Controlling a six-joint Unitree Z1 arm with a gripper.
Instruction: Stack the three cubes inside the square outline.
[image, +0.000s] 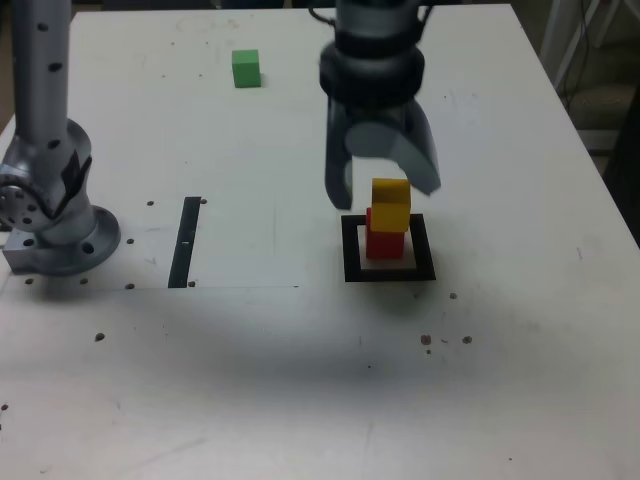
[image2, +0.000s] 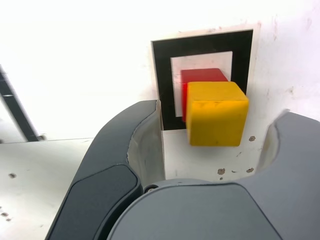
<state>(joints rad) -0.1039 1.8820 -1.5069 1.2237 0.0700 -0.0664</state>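
Yellow cube (image: 390, 203) sits slightly askew atop red cube (image: 385, 240) inside square outline (image: 351, 250); gripper (image: 383, 187) released, jaws spread.

arm: silver-grey cylindrical metal column (image: 45, 90) (small dark holes), round flanged base | gripper (image: 385, 185): dark-grey curved plastic fingers (image2: 125, 150), pale inner pads

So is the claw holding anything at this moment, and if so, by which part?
Nothing is held. The claw is open, its jaws spread clear of the small matte yellow cube, which sits on the small matte red cube inside the black square outline.
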